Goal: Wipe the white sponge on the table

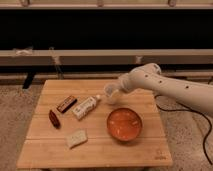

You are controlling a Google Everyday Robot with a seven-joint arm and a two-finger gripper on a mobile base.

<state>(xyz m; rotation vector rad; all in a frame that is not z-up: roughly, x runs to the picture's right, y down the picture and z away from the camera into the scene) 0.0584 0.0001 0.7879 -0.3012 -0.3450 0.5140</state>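
The white sponge [76, 138] lies flat near the front left of the light-wood table [45, 155], with nothing touching it. My gripper [111, 93] hangs over the middle of the table, at the end of the white arm [170, 90] that reaches in from the right. It is above and to the right of the sponge, well apart from it, close to the cap end of the white bottle.
A white bottle with a label [86, 106] lies left of the gripper. An orange bowl [124, 124] stands in front of the gripper. A brown bar [66, 103] and a dark red oblong thing [54, 119] lie at the left. A small dark logo [159, 156] marks the front right corner.
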